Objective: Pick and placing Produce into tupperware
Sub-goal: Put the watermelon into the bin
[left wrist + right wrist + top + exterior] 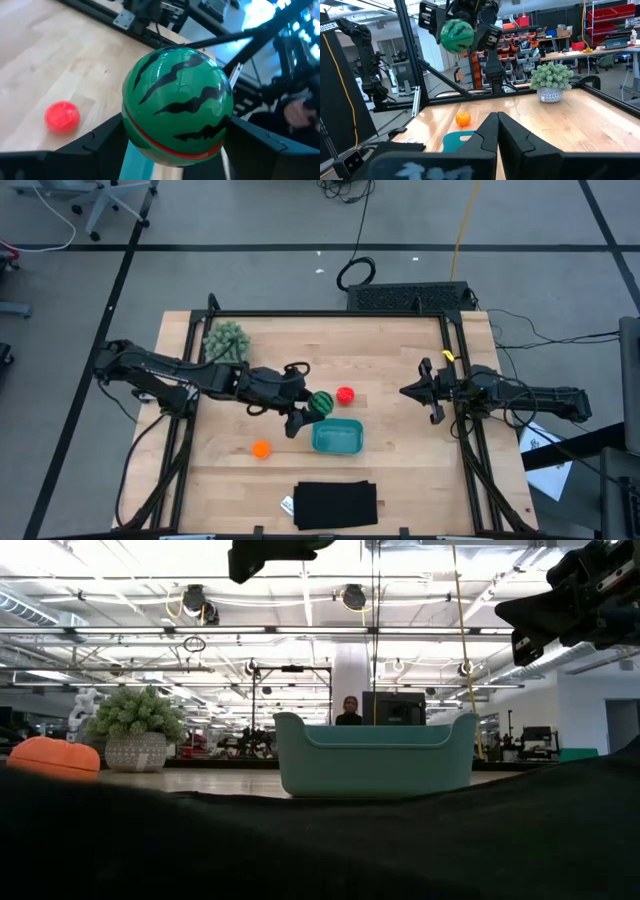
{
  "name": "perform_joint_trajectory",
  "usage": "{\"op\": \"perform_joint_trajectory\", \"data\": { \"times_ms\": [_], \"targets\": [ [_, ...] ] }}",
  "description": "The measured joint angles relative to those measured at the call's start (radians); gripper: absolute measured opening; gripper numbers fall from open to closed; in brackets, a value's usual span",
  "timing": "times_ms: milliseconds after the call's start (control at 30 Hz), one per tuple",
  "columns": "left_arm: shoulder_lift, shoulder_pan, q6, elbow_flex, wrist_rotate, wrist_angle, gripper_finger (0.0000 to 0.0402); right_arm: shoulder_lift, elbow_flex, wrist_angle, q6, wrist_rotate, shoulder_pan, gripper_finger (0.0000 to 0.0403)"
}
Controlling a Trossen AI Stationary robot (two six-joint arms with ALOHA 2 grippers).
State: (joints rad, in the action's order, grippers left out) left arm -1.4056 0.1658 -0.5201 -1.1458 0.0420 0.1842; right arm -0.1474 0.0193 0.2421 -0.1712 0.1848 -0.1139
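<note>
Produce is only partly dealt with: the teal tupperware (338, 437) looks empty from above, the red ball (346, 394) and the small orange ball (261, 448) lie on the wooden table (400, 470) outside it, and the watermelon ball (321, 403) hangs in the air just beside the tub's rim, clamped between the jaws of the left gripper (305, 413). That ball is glossy dark green with jagged black stripes and a thin red seam. Off at the table's right edge, the right gripper (412, 391) waits with its fingers pressed together, so by my judgement all three pieces remain to be dropped in.
</note>
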Motion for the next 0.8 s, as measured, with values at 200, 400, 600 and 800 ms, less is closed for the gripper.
{"op": "perform_joint_trajectory", "data": {
  "times_ms": [200,400,600,800],
  "targets": [
    [0.014,-0.001,0.196,-0.001,-0.019,-0.003,0.0285,0.0,0.0,0.001,0.007,0.0,0.0,0.0],
    [0.055,-0.003,0.353,0.0,-0.049,-0.004,0.0285,0.0,0.0,0.015,-0.012,0.0,0.0,0.0],
    [0.06,-0.003,0.394,0.0,-0.005,-0.041,0.0285,0.0,0.0,0.11,-0.053,0.0,0.0,0.0],
    [0.026,-0.02,0.405,0.0,0.011,-0.037,0.0285,0.0,0.0,0.151,-0.023,0.0,0.0,0.0]
  ]
}}
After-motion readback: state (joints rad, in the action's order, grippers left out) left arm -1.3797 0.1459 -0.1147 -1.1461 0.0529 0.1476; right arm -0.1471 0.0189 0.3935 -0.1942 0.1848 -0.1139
